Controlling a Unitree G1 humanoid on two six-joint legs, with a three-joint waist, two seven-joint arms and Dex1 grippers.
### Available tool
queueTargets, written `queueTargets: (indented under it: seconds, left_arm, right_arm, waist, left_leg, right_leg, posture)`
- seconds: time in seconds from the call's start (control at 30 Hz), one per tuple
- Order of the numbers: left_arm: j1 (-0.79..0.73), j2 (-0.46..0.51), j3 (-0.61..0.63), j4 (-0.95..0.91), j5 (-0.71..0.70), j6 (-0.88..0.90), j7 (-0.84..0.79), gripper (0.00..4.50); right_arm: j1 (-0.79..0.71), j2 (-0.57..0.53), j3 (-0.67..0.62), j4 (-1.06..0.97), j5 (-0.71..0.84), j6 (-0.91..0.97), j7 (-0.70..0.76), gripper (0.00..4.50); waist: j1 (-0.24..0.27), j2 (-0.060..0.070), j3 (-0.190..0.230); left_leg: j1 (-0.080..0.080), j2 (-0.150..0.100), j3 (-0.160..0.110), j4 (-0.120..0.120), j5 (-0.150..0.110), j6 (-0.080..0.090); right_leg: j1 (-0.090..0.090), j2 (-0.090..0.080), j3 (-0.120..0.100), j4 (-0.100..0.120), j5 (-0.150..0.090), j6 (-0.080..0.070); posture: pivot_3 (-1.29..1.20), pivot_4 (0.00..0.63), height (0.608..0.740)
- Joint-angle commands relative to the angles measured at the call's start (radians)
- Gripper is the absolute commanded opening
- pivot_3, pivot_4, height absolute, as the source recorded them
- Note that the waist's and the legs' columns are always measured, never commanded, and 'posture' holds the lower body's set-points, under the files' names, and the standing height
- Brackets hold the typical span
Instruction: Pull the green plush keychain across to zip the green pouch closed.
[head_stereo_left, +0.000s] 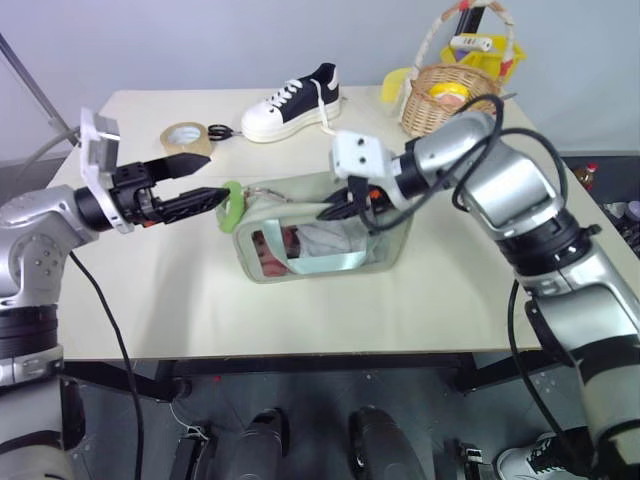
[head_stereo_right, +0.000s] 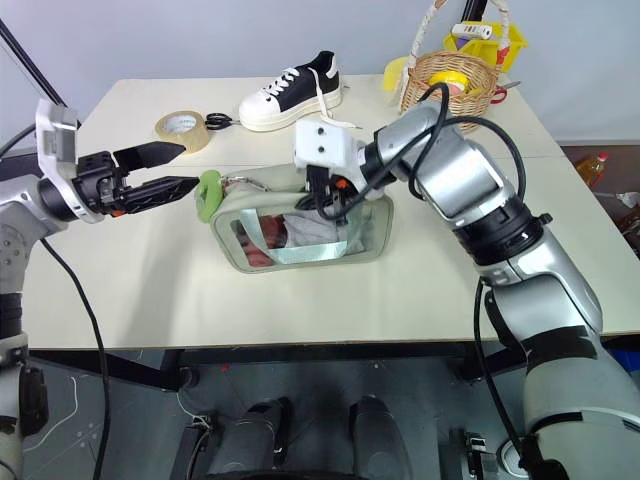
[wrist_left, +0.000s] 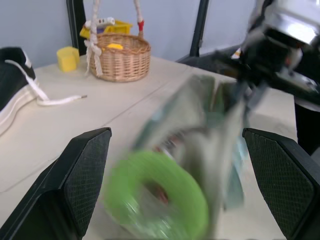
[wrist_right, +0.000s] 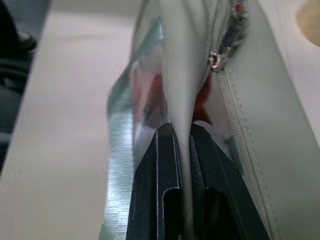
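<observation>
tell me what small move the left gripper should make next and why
Probably close the left gripper on the green plush keychain. Its fingers stand open around the keychain at the green pouch's end, while the right gripper is already shut on the pouch's fabric, bracing it for the pull.

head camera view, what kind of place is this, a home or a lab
Probably a lab or test room, not a home: a plain pale table against bare walls, with unrelated props laid out: a sneaker, a tape roll, a wicker basket and a green pouch.
</observation>
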Motion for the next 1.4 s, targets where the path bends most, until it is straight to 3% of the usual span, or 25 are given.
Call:
queueTargets:
  seconds: [0.03,0.2,0.4,0.83,0.97,1.13,1.33,1.4]
  left_arm:
    - [-0.018,0.023,0.013,-0.006,-0.004,0.000,-0.013,4.50]
    - [-0.016,0.024,0.004,-0.009,0.002,0.000,-0.021,4.50]
    - [-0.015,0.023,-0.008,-0.006,0.008,-0.002,-0.031,4.50]
    - [-0.019,0.016,-0.023,-0.002,0.024,-0.010,-0.046,4.50]
    - [-0.007,0.019,-0.024,-0.016,0.020,-0.007,-0.048,4.50]
    - [0.004,0.024,-0.021,-0.024,0.020,-0.006,-0.048,4.50]
    - [0.005,0.027,-0.020,-0.026,0.023,-0.009,-0.048,4.50]
    - [0.004,0.027,-0.019,-0.022,0.026,-0.013,-0.048,4.50]
  right_arm:
    - [-0.004,0.004,-0.019,-0.054,-0.031,0.039,-0.017,0.03]
    - [-0.013,0.045,-0.027,-0.081,-0.031,0.225,-0.079,0.03]
    - [-0.043,0.088,-0.053,-0.109,-0.024,0.324,-0.127,0.03]
    - [-0.049,0.119,-0.057,-0.103,-0.018,0.381,-0.173,0.03]
    - [-0.030,0.103,-0.048,-0.116,-0.021,0.377,-0.172,1.61]
    - [-0.039,0.051,-0.096,-0.170,0.031,0.421,-0.133,4.28]
    - [-0.045,-0.117,-0.165,-0.287,0.116,0.467,-0.040,4.44]
    - [-0.003,-0.211,-0.173,-0.304,0.092,0.404,-0.017,4.44]
  waist:
    - [-0.002,0.000,0.000]
    - [-0.002,0.000,0.000]
    - [-0.004,0.000,0.000]
    - [-0.003,0.000,0.000]
    - [-0.003,0.000,0.000]
    - [0.006,0.000,0.000]
    - [0.010,0.000,0.000]
    - [0.010,0.000,0.000]
  left_leg:
    - [0.000,0.000,0.000,0.000,0.000,0.000]
    - [0.000,0.000,0.000,0.000,0.000,0.000]
    - [0.000,0.000,0.000,0.000,0.000,0.000]
    - [0.000,0.000,0.000,0.000,0.000,0.000]
    - [0.000,0.000,0.000,0.000,0.000,0.000]
    - [0.000,0.000,0.000,0.000,0.000,0.000]
    - [0.000,0.000,0.000,0.000,0.000,0.000]
    - [0.000,0.000,0.000,0.001,0.000,0.000]
  right_leg:
    - [0.000,0.000,0.000,0.000,0.000,0.000]
    - [0.000,0.000,0.000,0.000,0.000,0.000]
    - [0.000,0.000,0.000,0.000,0.000,0.000]
    - [0.000,-0.001,0.000,0.000,0.000,0.000]
    - [0.000,-0.001,0.000,0.000,0.000,0.000]
    - [0.000,-0.001,0.000,0.000,0.000,0.000]
    - [0.001,-0.002,0.000,-0.001,0.000,0.000]
    - [0.001,-0.002,0.000,-0.002,0.000,0.000]
  posture:
    - [0.00,0.150,0.695]
    - [0.00,0.150,0.695]
    - [0.00,0.150,0.695]
    - [0.00,0.150,0.695]
    - [0.00,0.150,0.695]
    - [0.00,0.150,0.695]
    - [0.00,0.150,0.695]
    - [0.00,0.150,0.695]
